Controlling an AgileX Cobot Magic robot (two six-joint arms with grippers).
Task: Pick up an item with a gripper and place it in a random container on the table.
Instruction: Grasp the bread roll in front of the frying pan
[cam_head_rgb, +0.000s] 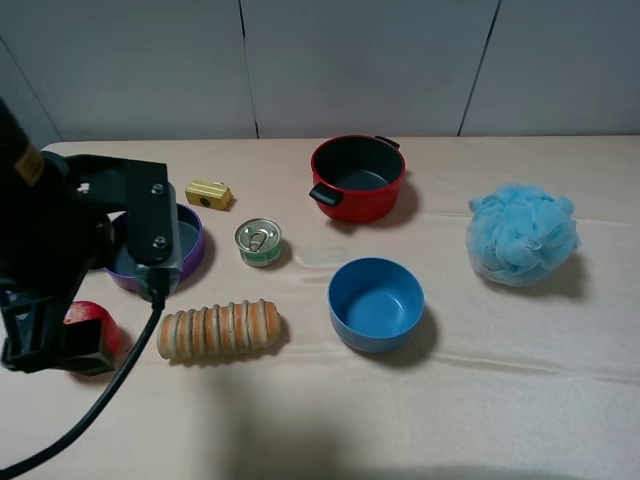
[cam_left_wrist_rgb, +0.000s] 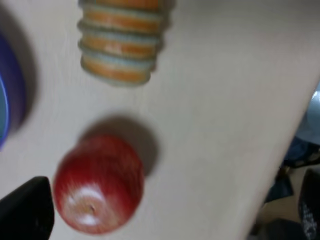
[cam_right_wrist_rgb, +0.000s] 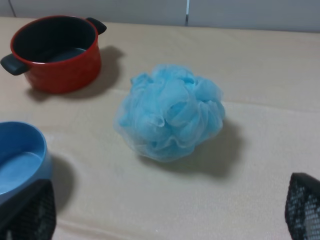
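A pale beige counter (cam_head_rgb: 500, 400) seen from high above holds scattered toys and kitchenware. The ribbed tan and orange-brown bread loaf (cam_head_rgb: 220, 330) lies on its side near the front left, lengthwise across the counter, with nothing touching it. It sits between a red apple (cam_head_rgb: 95, 322) on its left and a blue bowl (cam_head_rgb: 376, 303) on its right, apart from both. A small tin can (cam_head_rgb: 259, 242) stands just behind the loaf. The red pot (cam_head_rgb: 358, 178) with two black handles stands upright toward the back middle, well apart from the loaf, its dark inside showing. A yellow block (cam_head_rgb: 208, 194) lies at the back left, and a purple pan (cam_head_rgb: 192, 262) is partly hidden by the black left arm. A fluffy blue mesh sponge (cam_head_rgb: 522, 234) rests on the right. The left pincer (cam_head_rgb: 55, 350) hangs over the apple at the front left. The blurred left wrist view shows one black finger (cam_left_wrist_rgb: 25, 212) just beside the apple, and the pincer appears spread wide with nothing in it. The right pincer (cam_right_wrist_rgb: 167, 210) is spread wide and grips nothing, facing the sponge.
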